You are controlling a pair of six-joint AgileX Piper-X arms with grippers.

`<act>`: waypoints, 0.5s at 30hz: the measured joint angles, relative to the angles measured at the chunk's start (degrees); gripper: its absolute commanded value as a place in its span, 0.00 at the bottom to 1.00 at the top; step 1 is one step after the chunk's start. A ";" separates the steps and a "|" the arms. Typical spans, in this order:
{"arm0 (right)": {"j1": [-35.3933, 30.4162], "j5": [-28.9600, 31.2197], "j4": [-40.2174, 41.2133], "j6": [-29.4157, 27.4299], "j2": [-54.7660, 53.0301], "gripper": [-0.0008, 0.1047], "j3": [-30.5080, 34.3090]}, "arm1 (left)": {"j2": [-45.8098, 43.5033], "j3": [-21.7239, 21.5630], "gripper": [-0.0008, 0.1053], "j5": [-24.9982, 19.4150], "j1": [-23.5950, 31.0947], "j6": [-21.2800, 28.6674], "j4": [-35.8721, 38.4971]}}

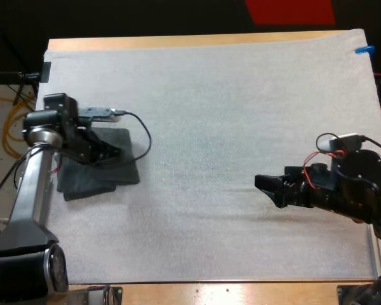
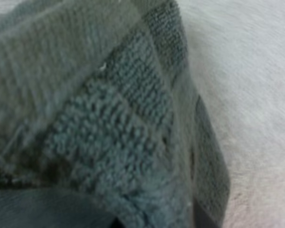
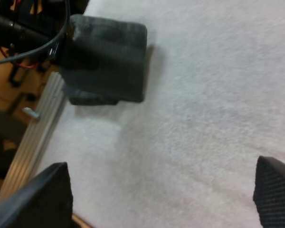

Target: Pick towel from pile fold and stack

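A folded stack of dark grey-green towels (image 1: pixel 92 181) lies at the left side of the white mat (image 1: pixel 209 95). My left gripper (image 1: pixel 108 152) holds a towel in the air above that stack. Up close in the left wrist view the towel (image 2: pixel 109 118) shows layered folded edges with the bare mat beside it. My right gripper (image 1: pixel 268 187) hovers over bare mat at the right, open, with nothing between its fingers (image 3: pixel 42 199). From the right wrist view the towel stack (image 3: pixel 109 61) lies far off across the mat, with my left arm above it.
The mat's left edge and an aluminium rail (image 3: pixel 35 133) run just beside the stack. The wooden table edge (image 1: pixel 197 41) runs along the far side. Bare mat stretches between the two arms.
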 measured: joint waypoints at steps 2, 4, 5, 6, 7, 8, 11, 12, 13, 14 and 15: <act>0.00 -1.67 -0.73 0.41 1.04 0.72 0.12 | 0.00 -0.87 0.01 0.00 2.03 0.42 0.03; 0.00 -3.55 -1.16 0.57 2.13 0.72 0.10 | 0.00 -2.15 0.01 0.00 3.72 0.50 0.03; 0.00 -3.79 -1.22 0.57 2.50 0.72 0.10 | 0.00 -2.70 0.01 0.00 4.55 0.50 0.03; 0.00 -3.97 -1.21 0.57 2.77 0.72 0.10 | 0.00 -3.13 0.01 0.00 5.29 0.50 0.03; 0.00 -4.15 -1.21 0.59 2.96 0.72 0.10 | 0.00 -3.46 0.01 0.00 5.85 0.50 0.03; 0.00 -4.27 -1.27 0.66 3.08 0.72 0.10 | 0.00 -3.56 0.01 0.00 6.43 0.52 0.03; 0.00 -4.38 -1.36 0.62 3.10 0.72 0.10 | 0.00 -3.56 0.01 0.00 7.60 0.59 0.33; 0.00 -4.51 -1.36 0.64 3.10 0.72 0.10 | 0.00 -3.56 0.01 -0.04 7.77 0.64 0.45; 0.00 -4.55 -1.36 0.73 3.10 0.72 0.10 | 0.00 -3.56 0.01 -0.22 7.87 0.64 0.46; 0.00 -4.67 -1.42 0.72 3.10 0.72 0.10 | 0.00 -3.56 0.01 -0.56 7.88 0.64 0.46; 0.00 -4.69 -1.50 0.72 3.10 0.72 0.10 | 0.00 -3.56 0.01 -0.95 7.87 0.65 0.46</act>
